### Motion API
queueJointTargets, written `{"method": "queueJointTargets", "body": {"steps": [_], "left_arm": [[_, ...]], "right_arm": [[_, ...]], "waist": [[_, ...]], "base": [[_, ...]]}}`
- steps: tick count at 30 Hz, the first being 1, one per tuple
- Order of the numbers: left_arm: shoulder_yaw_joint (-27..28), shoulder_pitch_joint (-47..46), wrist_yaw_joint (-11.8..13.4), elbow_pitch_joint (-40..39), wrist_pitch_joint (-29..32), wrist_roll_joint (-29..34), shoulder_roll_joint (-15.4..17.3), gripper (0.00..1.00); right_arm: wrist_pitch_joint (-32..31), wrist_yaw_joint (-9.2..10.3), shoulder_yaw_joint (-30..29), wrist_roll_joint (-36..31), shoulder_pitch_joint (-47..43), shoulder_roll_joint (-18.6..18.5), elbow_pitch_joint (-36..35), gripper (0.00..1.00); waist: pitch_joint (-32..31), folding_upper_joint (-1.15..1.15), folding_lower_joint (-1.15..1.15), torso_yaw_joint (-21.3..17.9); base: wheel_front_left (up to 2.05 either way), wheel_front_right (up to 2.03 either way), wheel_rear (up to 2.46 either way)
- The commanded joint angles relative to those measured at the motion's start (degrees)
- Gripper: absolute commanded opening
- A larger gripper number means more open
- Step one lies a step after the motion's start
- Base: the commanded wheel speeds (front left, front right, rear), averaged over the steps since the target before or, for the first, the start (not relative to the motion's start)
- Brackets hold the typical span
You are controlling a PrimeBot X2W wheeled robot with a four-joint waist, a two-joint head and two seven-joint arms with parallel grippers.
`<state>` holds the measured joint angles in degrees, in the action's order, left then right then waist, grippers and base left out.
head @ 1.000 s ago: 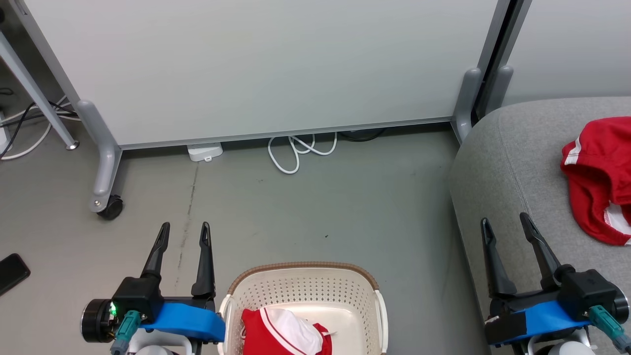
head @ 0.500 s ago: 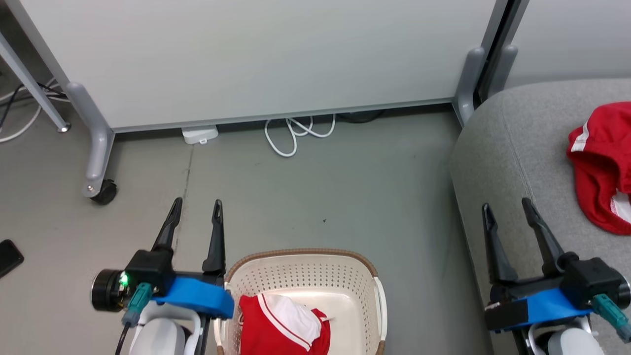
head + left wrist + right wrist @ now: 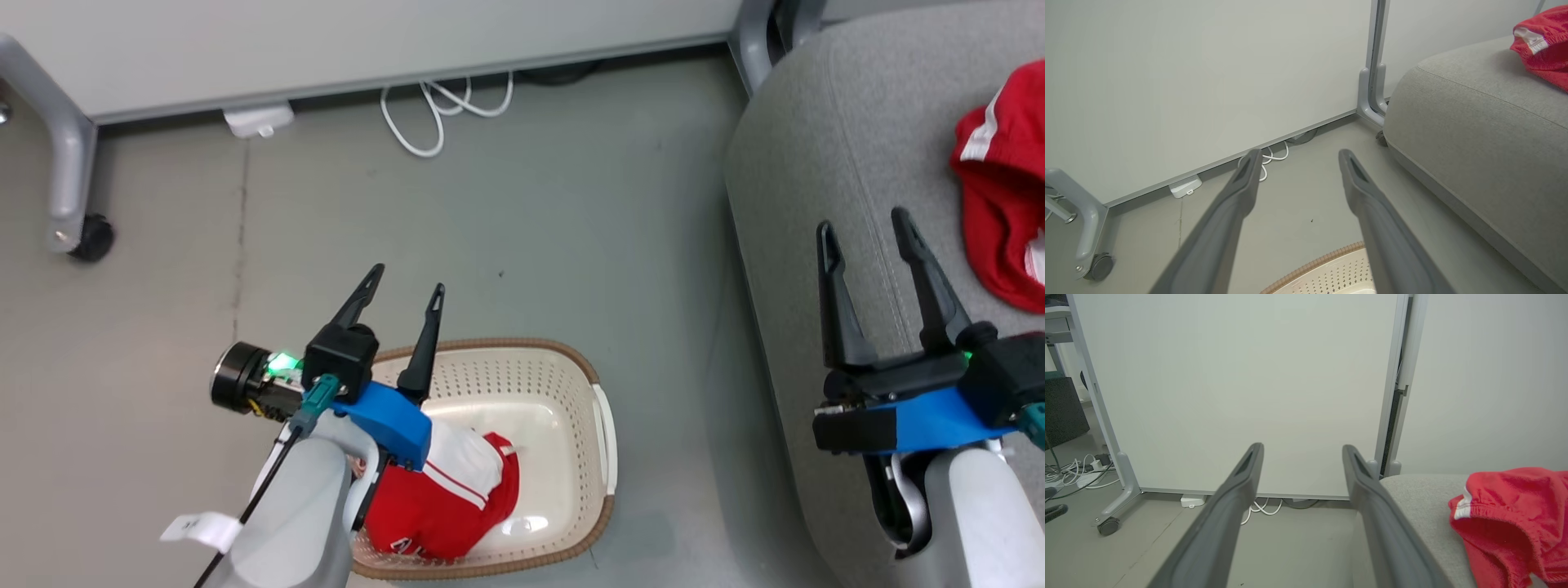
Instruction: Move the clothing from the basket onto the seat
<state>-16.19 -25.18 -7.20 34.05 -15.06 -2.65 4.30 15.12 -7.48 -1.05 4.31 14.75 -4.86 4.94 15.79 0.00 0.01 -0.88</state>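
A light-grey upholstered seat is being shown along the right of the head view, its rounded corner standing just beside the foot of a pale partition panel. A grey floor is lying before them.

A cream-white perforated basket with a brown woven-look rim is being kept on that floor, near the seat's front but apart from it. One piece of the clothing, a red jersey with white striping and white lettering, is lying crumpled in the basket's near left part and is being partly covered by the robot's pale left forearm. The other piece, red shorts with white trim, is lying bunched on top of the seat at the view's right edge.

The left gripper is being held above the basket's far left rim, jaws spread wide with nothing between them. The right gripper is being held over the seat's left edge, likewise spread wide and empty, with the shorts just beside it and untouched.

A white cable is lying looped at the panel's base with a small white adapter near it. The panel's grey leg is being carried by a black caster at the far left.
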Motion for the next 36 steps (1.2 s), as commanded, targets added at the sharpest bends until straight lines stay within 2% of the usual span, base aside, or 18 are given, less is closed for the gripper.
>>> {"method": "queueJointTargets", "body": {"steps": [1, 12, 22, 32, 36], "left_arm": [[-1.4, -2.2, -0.3, 1.9, -0.2, 0.5, 0.5, 1.0], [-13.7, -12.9, -0.3, 19.8, -0.2, 1.0, 2.3, 1.0], [-26.6, -20.9, -0.3, 34.0, 5.1, -0.2, 2.8, 1.0], [-42.2, -25.0, -0.3, 37.9, 11.7, -3.5, 4.8, 1.0], [-45.5, -25.8, -0.3, 38.1, 13.4, -6.0, 5.7, 1.0]], "right_arm": [[0.1, -0.03, 0.3, 0.2, 1.7, -0.5, -0.5, 1.0], [0.1, -0.03, 2.0, 0.8, 8.3, -0.9, -2.1, 1.0], [0.1, -0.03, 3.5, 1.5, 13.2, -0.4, -3.4, 1.0], [0.1, -0.03, 4.5, 2.0, 16.4, 0.3, -4.8, 1.0], [0.1, -0.03, 4.8, 2.3, 17.0, 0.6, -5.3, 1.0]], "waist": [[3.8, 0.0, -0.01, -2.0], [14.0, 0.0, -0.01, -5.5], [22.2, 0.0, -0.01, -8.7], [29.4, 0.0, -0.01, -11.4], [31.3, 0.0, -0.01, -12.2]], "base": [[0.0, 0.0, 0.0], [0.0, 0.0, 0.0], [0.0, 0.0, 0.0], [0.0, 0.0, 0.0], [0.0, 0.0, 0.0]]}}
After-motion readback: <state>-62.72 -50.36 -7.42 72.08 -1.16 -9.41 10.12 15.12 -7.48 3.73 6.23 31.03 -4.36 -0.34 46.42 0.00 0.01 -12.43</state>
